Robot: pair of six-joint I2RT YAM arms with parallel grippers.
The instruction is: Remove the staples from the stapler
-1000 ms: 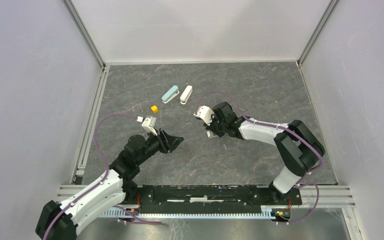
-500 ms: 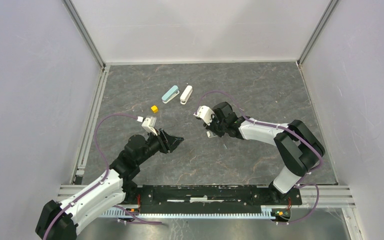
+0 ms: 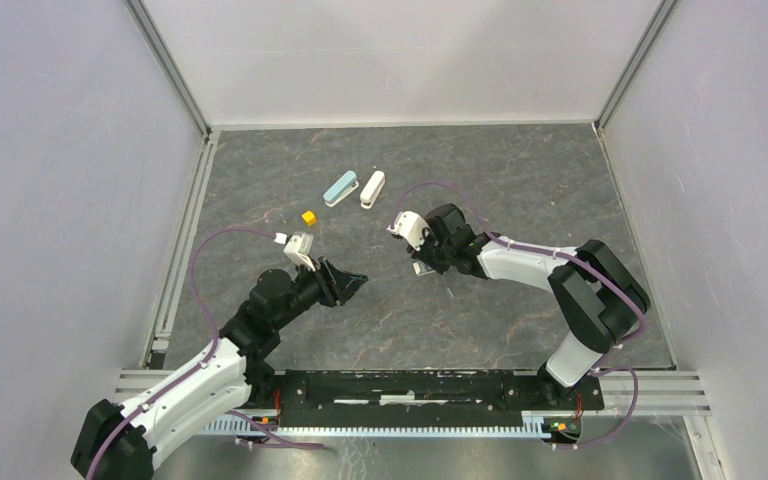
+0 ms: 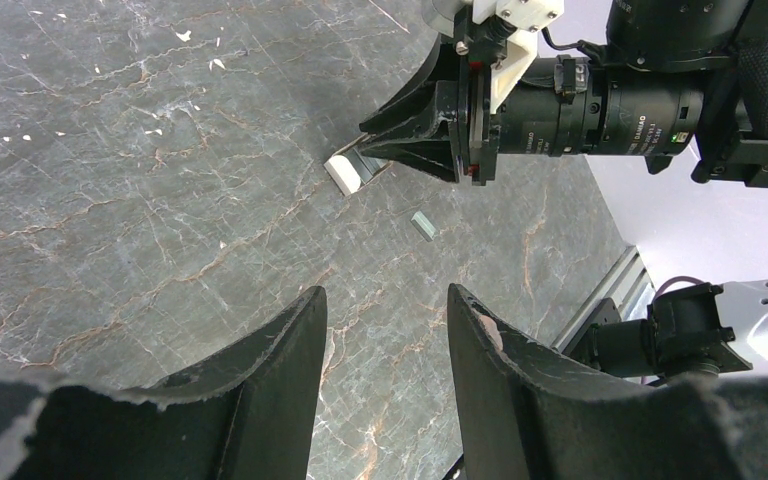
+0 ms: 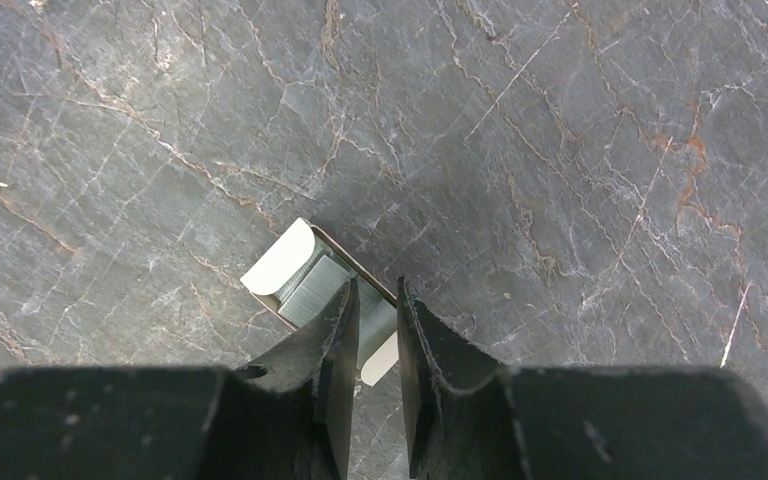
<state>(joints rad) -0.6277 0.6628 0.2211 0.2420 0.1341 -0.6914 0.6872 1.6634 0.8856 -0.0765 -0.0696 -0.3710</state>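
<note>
A small open box of staples lies on the grey table with its white end flaps apart and a ribbed grey row of staples (image 5: 315, 288) showing inside. It also shows in the left wrist view (image 4: 345, 172) and as a white bit in the top view (image 3: 418, 267). My right gripper (image 5: 378, 300) points down onto it, its jaws nearly closed with a thin gap over the staples; I cannot tell if they pinch anything. A short loose staple strip (image 4: 421, 224) lies on the table beside the box. My left gripper (image 4: 385, 300) is open and empty, left of the box (image 3: 350, 283).
A teal oblong stapler (image 3: 341, 187) and a white stapler (image 3: 372, 189) lie side by side at the back middle. A small yellow cube (image 3: 309, 217) sits left of them. White walls and metal rails (image 3: 182, 250) bound the table.
</note>
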